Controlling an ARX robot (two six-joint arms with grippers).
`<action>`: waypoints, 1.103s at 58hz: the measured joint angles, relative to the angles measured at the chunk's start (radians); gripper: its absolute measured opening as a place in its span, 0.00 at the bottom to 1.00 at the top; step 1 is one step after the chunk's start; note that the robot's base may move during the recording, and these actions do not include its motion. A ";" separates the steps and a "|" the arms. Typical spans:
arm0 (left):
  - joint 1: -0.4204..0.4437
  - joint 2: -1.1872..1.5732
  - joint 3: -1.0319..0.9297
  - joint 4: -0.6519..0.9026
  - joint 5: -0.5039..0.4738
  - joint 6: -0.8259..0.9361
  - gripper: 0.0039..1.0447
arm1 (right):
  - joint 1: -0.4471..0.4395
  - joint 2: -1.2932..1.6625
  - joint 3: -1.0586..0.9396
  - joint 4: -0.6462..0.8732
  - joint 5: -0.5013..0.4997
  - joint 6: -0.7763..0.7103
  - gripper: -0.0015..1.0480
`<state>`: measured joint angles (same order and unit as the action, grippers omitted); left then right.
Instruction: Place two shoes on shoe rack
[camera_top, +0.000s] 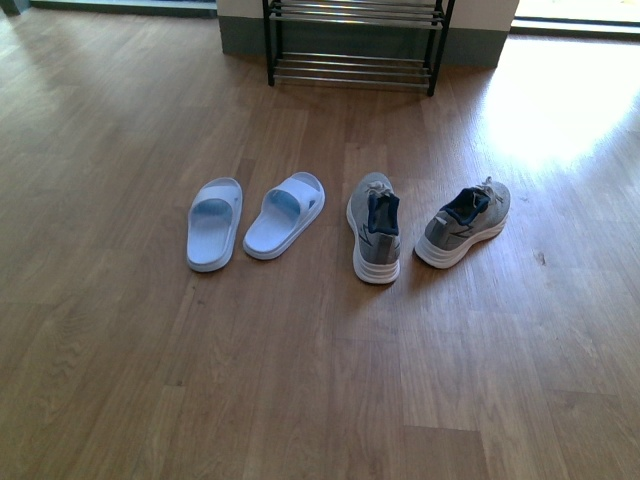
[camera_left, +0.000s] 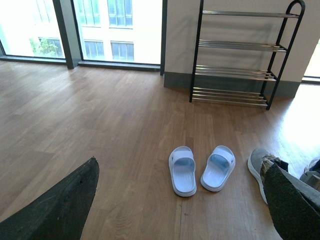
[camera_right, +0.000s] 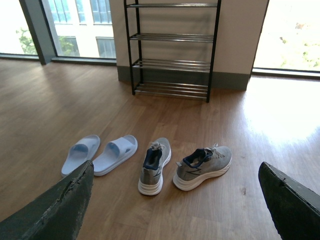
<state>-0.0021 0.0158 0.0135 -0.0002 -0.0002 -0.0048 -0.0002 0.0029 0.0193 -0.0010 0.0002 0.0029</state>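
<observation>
Grey sneakers (camera_top: 376, 232), pale blue slides (camera_top: 214, 224) on floor (camera_top: 300, 390), well apart from left fingers (camera_left: 60, 207), right fingers (camera_right: 57, 210); both pairs spread, empty.

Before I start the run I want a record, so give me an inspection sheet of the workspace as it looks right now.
Surface: wood floor, sun glare at the far right.
Job's things: pale blue slides and grey sneakers side by side on the floor; shoe rack against the wall, shelves empty.
Clutter: nothing seen.
Grippers: left claw and right claw open, holding nothing.
Cables: nothing seen.
Surroundings: windows beside the rack.
</observation>
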 joint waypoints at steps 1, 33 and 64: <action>0.000 0.000 0.000 0.000 0.000 0.000 0.91 | 0.000 0.000 0.000 0.000 0.000 0.000 0.91; 0.000 0.000 0.000 0.000 0.000 0.000 0.91 | 0.000 0.000 0.000 0.000 0.000 0.000 0.91; 0.000 0.000 0.000 0.000 0.000 0.000 0.91 | 0.000 0.000 0.000 0.000 0.000 0.000 0.91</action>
<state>-0.0021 0.0158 0.0135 -0.0002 -0.0002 -0.0048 -0.0002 0.0029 0.0193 -0.0010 0.0002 0.0029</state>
